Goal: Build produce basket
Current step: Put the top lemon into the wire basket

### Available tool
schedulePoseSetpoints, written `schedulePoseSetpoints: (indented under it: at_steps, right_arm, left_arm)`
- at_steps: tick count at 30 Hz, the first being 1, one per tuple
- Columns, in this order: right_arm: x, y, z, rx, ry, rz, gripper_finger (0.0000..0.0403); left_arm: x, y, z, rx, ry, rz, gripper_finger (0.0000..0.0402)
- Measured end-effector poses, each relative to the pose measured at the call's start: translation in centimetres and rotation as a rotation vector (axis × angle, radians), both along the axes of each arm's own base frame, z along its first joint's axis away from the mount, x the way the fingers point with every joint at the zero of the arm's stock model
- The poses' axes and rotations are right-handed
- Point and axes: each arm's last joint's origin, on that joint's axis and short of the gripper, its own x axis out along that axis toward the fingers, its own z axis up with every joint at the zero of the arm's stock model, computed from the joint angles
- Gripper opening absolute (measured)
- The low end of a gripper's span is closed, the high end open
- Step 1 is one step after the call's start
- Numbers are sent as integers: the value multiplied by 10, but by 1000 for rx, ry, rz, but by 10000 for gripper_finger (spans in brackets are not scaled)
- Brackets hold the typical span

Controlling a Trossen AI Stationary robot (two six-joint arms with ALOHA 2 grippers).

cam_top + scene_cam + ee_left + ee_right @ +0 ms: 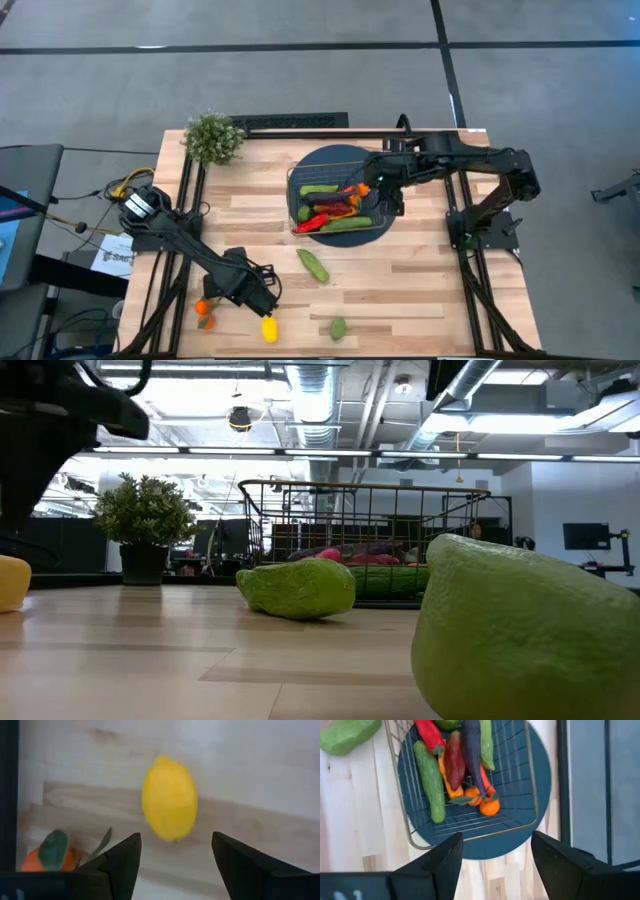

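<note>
High view: wire basket (300, 190) sits on the round dark blue mat (335, 160) at upper centre of the wooden table (420, 290), holding cucumbers, red peppers, a purple eggplant, carrot and small oranges packed together. Right wrist view shows this load closer: a long green cucumber (430, 780), red pepper (430, 735), dark red pepper (454, 762), purple eggplant (470, 755) and two small oranges (490, 806) at one end of the basket. Right gripper (372, 196) hangs over the right part of the basket, fingers apart, nothing between them. Left gripper (262, 303) is low at lower left of the high view, right next to the yellow lemon (269, 329); in the left wrist view its fingers (122, 865) stand apart with the lemon lying on the table just ahead of the gap, not clamped. A small orange with green leaves (205, 312) lies just left of that gripper, also at the lower left of the left wrist view. Loose on the table: a pale green bumpy vegetable (313, 265) at centre below the basket, and a lime (339, 328) at lower centre. Low view has the lime huge at right foreground, green vegetable mid-frame, basket behind it. Bushy green plant (212, 136) at the table's upper left corner.
</note>
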Motion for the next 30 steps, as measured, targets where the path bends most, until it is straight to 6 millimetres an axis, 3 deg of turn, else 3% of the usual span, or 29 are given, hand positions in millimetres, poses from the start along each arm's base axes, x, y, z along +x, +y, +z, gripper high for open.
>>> schedulePoseSetpoints:
  at_steps: [12, 20, 30]
  right_arm:
    - [-6, -5, 9, -23, -46, 41, 255]
    - [-5, -5, 9, -31, -48, 63, 255]
    - [-5, -5, 9, -32, -47, 67, 255]
  left_arm:
    - [3, 8, -7, 26, 60, 23, 232]
    - [2, 7, -33, -13, 81, 37, 232]
    - [0, 17, -49, 6, 54, 49, 232]
